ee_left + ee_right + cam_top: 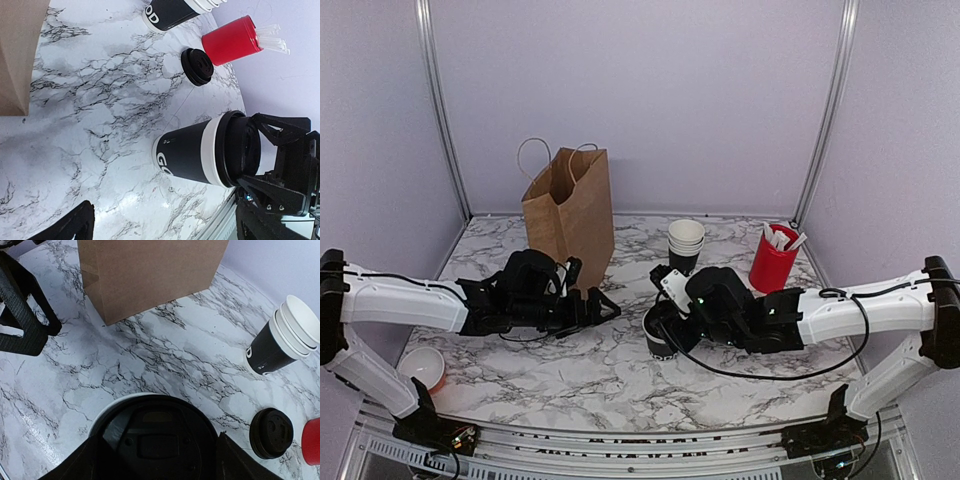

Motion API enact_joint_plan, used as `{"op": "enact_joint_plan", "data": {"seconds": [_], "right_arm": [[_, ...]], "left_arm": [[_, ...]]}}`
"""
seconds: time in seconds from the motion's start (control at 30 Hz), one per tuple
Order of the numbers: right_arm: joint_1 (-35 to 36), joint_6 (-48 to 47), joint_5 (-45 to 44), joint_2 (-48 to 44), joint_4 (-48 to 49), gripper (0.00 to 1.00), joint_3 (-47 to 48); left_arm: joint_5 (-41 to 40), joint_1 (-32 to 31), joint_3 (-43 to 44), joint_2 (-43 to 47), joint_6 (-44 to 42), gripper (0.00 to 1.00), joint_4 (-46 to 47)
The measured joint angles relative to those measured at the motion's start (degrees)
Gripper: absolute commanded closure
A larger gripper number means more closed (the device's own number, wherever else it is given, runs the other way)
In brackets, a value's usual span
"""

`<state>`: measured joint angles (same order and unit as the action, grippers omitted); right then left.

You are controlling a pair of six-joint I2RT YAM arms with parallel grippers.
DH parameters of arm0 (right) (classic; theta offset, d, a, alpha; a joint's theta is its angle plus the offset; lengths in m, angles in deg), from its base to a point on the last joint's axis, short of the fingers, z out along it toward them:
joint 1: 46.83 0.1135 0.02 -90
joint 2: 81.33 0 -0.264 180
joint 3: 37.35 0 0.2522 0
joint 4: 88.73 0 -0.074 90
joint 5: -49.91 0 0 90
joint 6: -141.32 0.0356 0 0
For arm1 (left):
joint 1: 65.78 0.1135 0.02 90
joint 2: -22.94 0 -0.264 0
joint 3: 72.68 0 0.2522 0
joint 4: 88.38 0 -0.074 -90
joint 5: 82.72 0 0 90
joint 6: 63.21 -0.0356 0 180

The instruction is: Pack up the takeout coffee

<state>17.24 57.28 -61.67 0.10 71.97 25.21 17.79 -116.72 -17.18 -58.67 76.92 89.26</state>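
The takeout coffee stands upright on the marble table just right of centre. It is a black cup with white print and a white band under its rim. Its black lid sits on the cup slightly askew, so a sliver of white inside shows at the left. My right gripper is over the cup with a finger easing off each side of the lid. My left gripper hovers open and empty to the cup's left, in front of the brown paper bag.
A stack of lidless black cups stands behind the coffee. A loose black lid lies beside it, and a red cup of white sachets stands further right. A small white cup sits at the near left.
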Motion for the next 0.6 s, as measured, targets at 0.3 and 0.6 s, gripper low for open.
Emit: {"op": "enact_joint_plan", "data": {"seconds": [0.3, 0.6], "right_arm": [[0.0, 1.2, -0.8, -1.0, 0.0, 0.24, 0.0], [0.0, 1.5, -0.3, -1.6, 0.0, 0.24, 0.0]], "left_arm": [[1.0, -0.7, 3.7, -2.6, -0.4, 0.01, 0.3], [1.5, -0.7, 3.7, -3.8, -0.4, 0.01, 0.3]]}}
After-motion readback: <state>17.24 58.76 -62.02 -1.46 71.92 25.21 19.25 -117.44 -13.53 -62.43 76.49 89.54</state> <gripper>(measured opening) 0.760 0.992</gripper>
